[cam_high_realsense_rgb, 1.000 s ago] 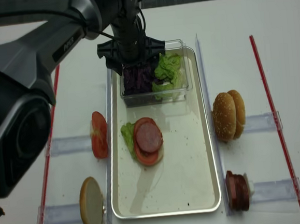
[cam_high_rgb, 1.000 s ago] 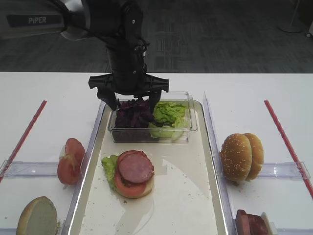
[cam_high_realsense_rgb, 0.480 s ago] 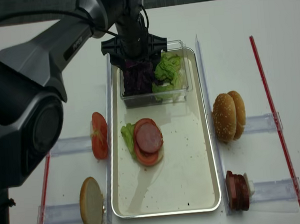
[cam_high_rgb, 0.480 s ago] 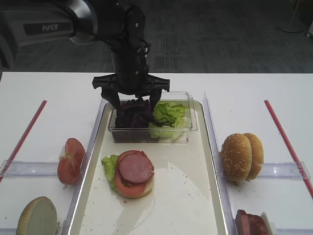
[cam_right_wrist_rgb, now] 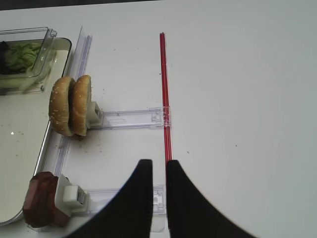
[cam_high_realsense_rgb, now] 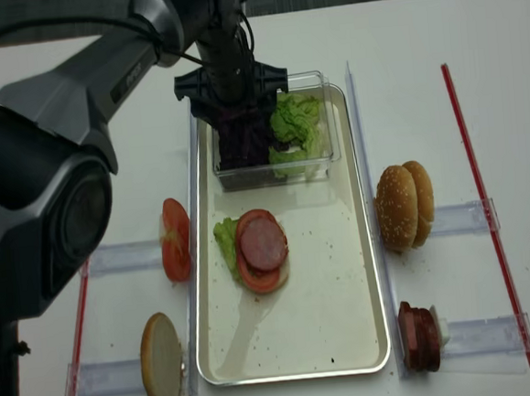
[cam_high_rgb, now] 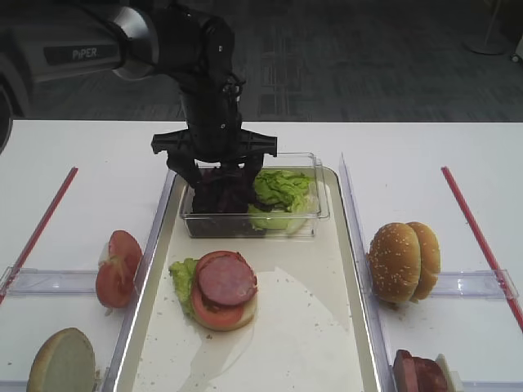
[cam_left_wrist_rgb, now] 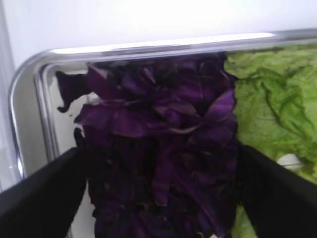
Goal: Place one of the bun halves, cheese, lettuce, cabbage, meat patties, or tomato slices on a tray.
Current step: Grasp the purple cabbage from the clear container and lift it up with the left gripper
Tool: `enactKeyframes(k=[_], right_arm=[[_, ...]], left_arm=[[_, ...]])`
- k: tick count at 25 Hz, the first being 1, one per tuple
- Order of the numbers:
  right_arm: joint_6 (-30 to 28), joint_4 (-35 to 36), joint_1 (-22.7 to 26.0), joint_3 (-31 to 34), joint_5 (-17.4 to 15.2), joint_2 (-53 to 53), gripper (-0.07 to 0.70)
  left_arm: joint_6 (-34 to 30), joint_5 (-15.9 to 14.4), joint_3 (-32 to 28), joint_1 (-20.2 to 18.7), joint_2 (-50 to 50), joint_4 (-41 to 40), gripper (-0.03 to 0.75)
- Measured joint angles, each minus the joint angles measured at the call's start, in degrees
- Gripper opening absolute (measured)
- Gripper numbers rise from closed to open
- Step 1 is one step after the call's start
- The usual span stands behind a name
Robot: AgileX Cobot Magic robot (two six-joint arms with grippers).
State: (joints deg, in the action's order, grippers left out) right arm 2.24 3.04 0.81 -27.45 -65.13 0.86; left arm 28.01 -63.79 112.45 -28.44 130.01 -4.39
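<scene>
Cabbage [cam_left_wrist_rgb: 158, 148] lies in the left half of the clear plastic box [cam_high_rgb: 319, 200], beside the lettuce [cam_high_rgb: 282, 189], and the box stands at the far end of the tray [cam_high_realsense_rgb: 358, 273]. The left hand [cam_left_wrist_rgb: 158, 188] is lowered into the box with its jaws set wide, one finger on each side of the purple shreds; nothing is gripped yet. Judgement: this straddle is the approach for pinching a bunch of shreds, and the wide setting serves to gather enough strands in one closure.

The right hand [cam_right_wrist_rgb: 154, 198] hangs over bare tabletop [cam_right_wrist_rgb: 247, 99] near the red strip [cam_right_wrist_rgb: 166, 99], jaws narrow with a slim gap, holding nothing. It is well apart from the tray, which keeps it out of the working arm's way.

On the tray a partial stack is laid: a meat patty [cam_high_rgb: 227, 279] on a tomato slice, with a lettuce leaf at its left. Spare bun halves [cam_high_rgb: 403, 261], tomato slices [cam_high_rgb: 117, 268] and meat patties [cam_high_realsense_rgb: 420, 337] stand on edge in clear holders outside the tray, presumably so that each can be taken edge-on.

Legible writing: "PIPER" on the left arm's casing [cam_high_rgb: 82, 54].
</scene>
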Motion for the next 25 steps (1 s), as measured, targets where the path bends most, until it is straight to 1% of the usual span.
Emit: enactKeyframes(k=[4, 7, 12, 16, 25], right_arm=[[0.00, 0.00, 0.00, 0.00, 0.00, 0.00, 0.064], [0.00, 0.00, 0.00, 0.00, 0.00, 0.00, 0.045], [0.00, 0.00, 0.00, 0.00, 0.00, 0.00, 0.038], [0.00, 0.00, 0.00, 0.00, 0.00, 0.00, 0.038], [-0.11, 0.00, 0.00, 0.00, 0.00, 0.00, 0.036]], left_arm=[[-0.09, 0.45, 0.24, 0.00, 0.53, 0.25, 0.565], [-0.09, 1.05, 0.33, 0.00, 0.53, -0.02, 0.559], [-0.09, 2.29, 0.37, 0.00, 0.53, -0.25, 0.529], [-0.24, 2.42, 0.37, 0.12, 0.53, -0.38, 0.507], [-0.45, 2.58, 0.47, 1.08, 0.53, -0.25, 0.496]])
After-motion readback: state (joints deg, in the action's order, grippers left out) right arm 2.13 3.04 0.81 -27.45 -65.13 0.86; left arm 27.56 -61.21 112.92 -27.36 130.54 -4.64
